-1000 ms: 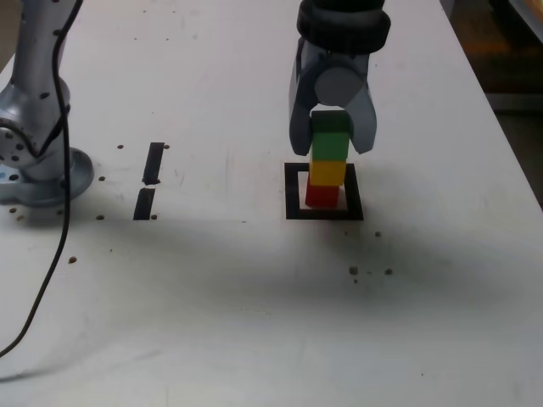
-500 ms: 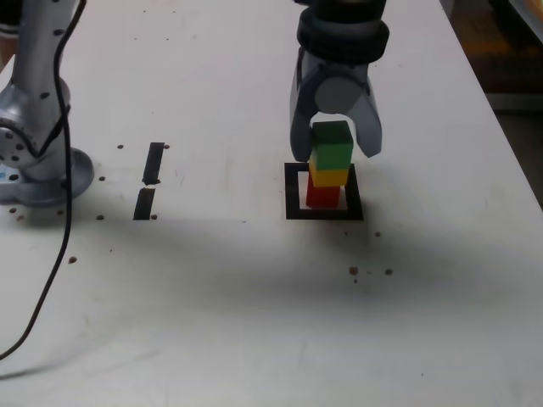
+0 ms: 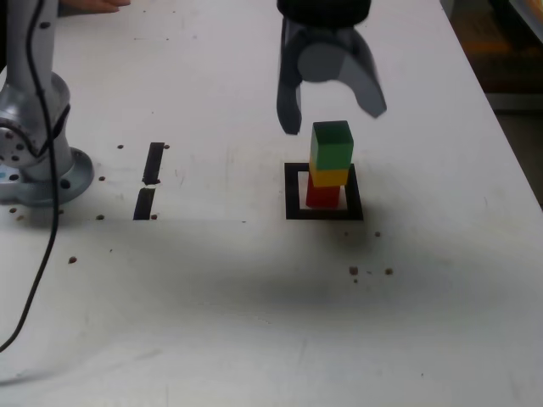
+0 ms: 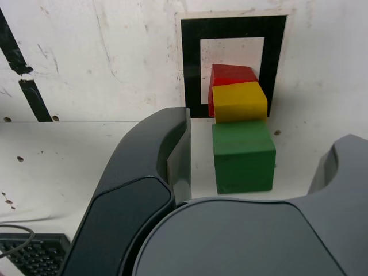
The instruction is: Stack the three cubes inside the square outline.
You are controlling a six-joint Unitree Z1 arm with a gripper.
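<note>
In the exterior view the three cubes stand as one tower inside the square outline (image 3: 292, 192): red cube (image 3: 321, 197) at the bottom, yellow cube (image 3: 329, 176) in the middle, green cube (image 3: 331, 144) on top, set slightly askew. My gripper (image 3: 332, 117) hangs open just above the green cube, its jaws spread wider than the cube and touching nothing. The wrist view looks down the tower: green cube (image 4: 243, 155), yellow cube (image 4: 239, 102), red cube (image 4: 232, 75), with the square outline (image 4: 191, 63) around them. There the gripper (image 4: 264, 126) holds nothing.
The arm's grey base (image 3: 34, 165) stands at the exterior view's left, with a black cable (image 3: 44, 254) trailing toward the front. Two short black strips (image 3: 153, 163) lie left of the outline. A hand (image 3: 93, 4) shows at the far left corner. The table's edge runs along the right.
The gripper let go of the green cube, spread its jaws and rose above the tower. The three cubes stayed stacked in the outline.
</note>
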